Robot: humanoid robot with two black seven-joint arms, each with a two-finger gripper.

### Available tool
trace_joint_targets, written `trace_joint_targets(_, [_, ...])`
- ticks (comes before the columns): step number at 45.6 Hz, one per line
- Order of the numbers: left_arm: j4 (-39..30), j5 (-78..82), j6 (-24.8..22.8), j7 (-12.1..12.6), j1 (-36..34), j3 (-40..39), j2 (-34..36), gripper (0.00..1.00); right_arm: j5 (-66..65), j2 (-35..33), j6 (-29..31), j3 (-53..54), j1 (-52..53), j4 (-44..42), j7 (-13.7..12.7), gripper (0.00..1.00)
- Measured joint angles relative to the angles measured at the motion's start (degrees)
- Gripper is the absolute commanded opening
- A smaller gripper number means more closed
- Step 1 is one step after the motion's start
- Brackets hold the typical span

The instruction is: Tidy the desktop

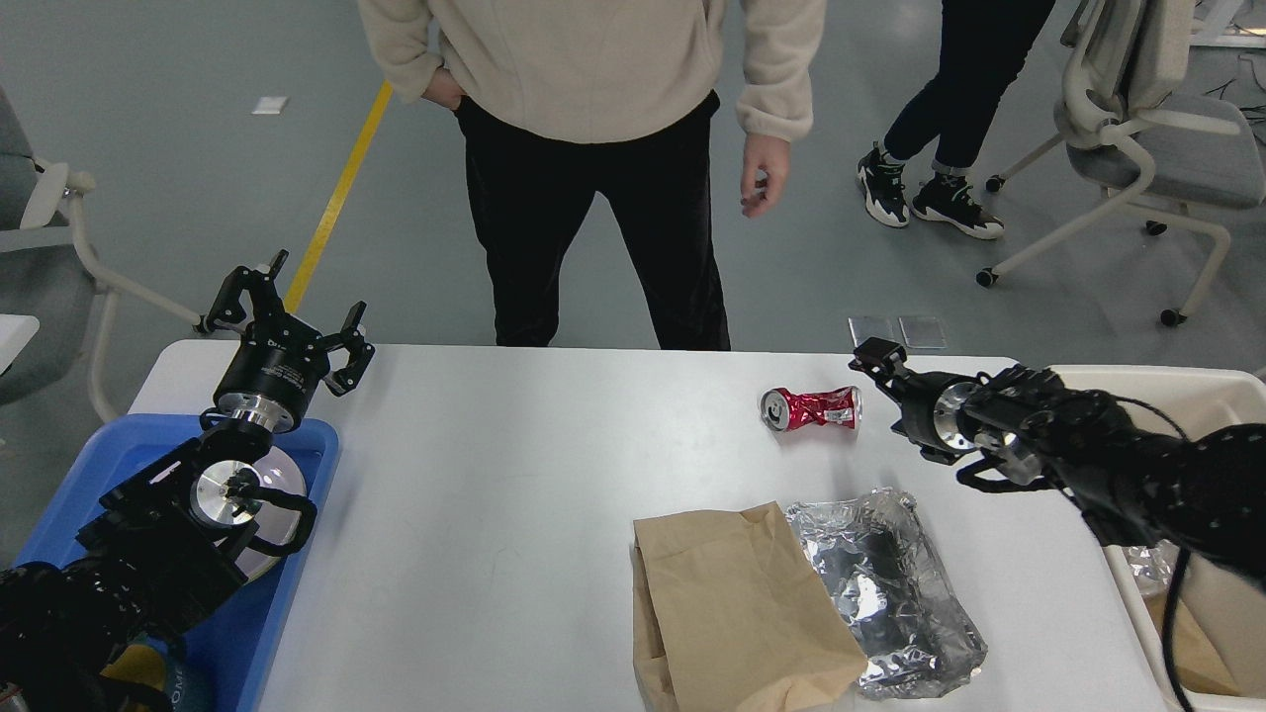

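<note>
The crushed can [811, 407] lay on the white surface [514, 475] just beside the right gripper [883, 381], finger state indeterminable; a square, centred approach was advisable.

Left gripper [285, 307] raised, jaws spread; right gripper [883, 364] extended, state unclear.

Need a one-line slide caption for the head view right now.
Right pincer beside crushed red can on the desktop; paper bag and foil remain.

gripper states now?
Left end effector: open, empty.
Right end effector: cannot tell; beside the crushed red can, not holding it.
</note>
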Motion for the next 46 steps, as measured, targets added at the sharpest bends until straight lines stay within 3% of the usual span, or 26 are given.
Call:
trace_joint_targets(8, [0.0, 0.0, 0.0, 0.0, 0.0, 0.0, 0.0, 0.97, -2.7, -8.1, 10.9, -8.5, 8.6, 11.1, 0.0, 1.00])
trace_joint_targets(20, [0.0, 0.0, 0.0, 0.0, 0.0, 0.0, 0.0, 0.97, -3.3, -13.9, 24.9, -19.4, 19.4, 18.7, 0.0, 1.00])
trace_joint_targets(41, [0.0, 0.0, 0.0, 0.0, 0.0, 0.0, 0.0, 0.97, -7.7, -16.1, 43.7, -21.1, 25.7, 25.2, -0.1, 1.00])
trace_joint_targets(46, [0.0, 0.0, 0.0, 0.0, 0.0, 0.0, 0.0, 0.97, -9.1, -17.5, 45.8, -21.4, 29.0, 25.1, -0.1, 1.00])
